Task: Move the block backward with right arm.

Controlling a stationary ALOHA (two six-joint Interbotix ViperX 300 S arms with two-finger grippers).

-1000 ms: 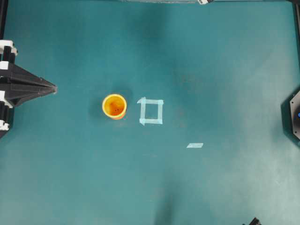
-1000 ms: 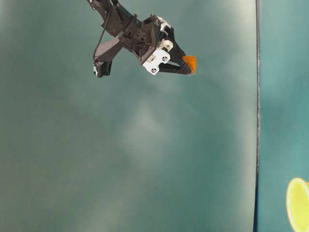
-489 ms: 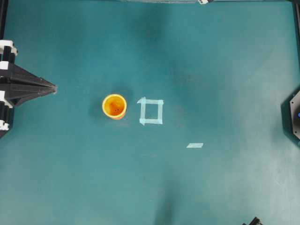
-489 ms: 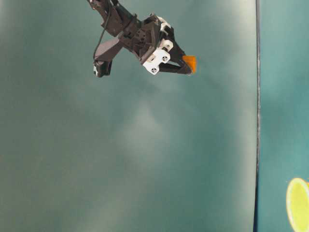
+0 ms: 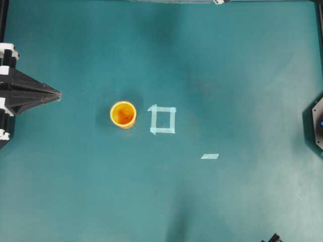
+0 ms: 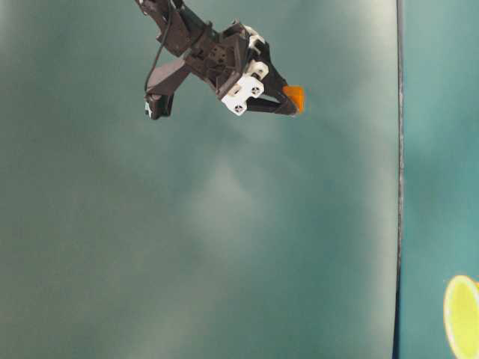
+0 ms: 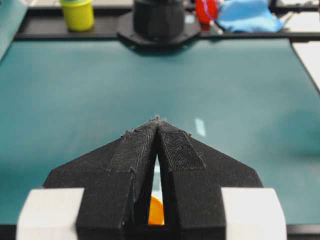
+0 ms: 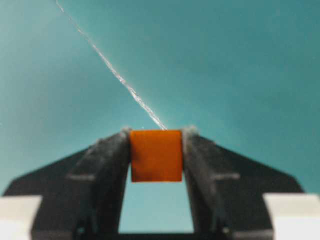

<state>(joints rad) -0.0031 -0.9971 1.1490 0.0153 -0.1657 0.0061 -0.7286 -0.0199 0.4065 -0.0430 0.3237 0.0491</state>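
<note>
The block (image 8: 156, 155), a small orange cube, sits squeezed between the two black fingers of my right gripper (image 8: 156, 135), near their tips. The table-level view shows the same gripper (image 6: 292, 103) shut on the block (image 6: 294, 96), held out over the teal surface. The overhead view shows neither the block nor the right fingers; only a dark bit of arm (image 5: 272, 238) shows at the bottom edge. My left gripper (image 5: 56, 94) rests at the left edge, its fingertips (image 7: 161, 122) pressed together with nothing held.
A round yellow-orange cup (image 5: 123, 114) stands left of a pale tape square (image 5: 163, 120). A short tape strip (image 5: 209, 156) lies to the lower right. The right arm's base (image 5: 317, 123) sits at the right edge. Off the mat lie a yellow-green cup (image 7: 78, 12) and blue cloth (image 7: 245, 15).
</note>
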